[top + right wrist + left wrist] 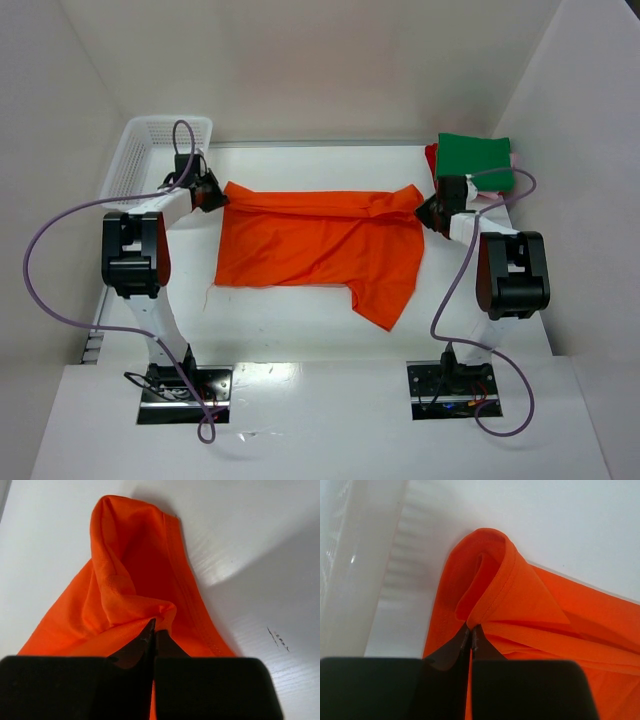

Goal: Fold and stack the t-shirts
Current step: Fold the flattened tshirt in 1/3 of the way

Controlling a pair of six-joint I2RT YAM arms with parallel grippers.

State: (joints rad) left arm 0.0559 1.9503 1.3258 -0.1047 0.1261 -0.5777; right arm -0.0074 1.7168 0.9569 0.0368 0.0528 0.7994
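Left tool (471, 629), right tool (154, 627) pinch orange t-shirt (310, 240) at far-edge corners.

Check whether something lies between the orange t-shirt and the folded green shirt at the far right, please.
Nothing visible lies on the table between the orange t-shirt and the folded green shirt. Only the right gripper, shut on that t-shirt's corner, is there.
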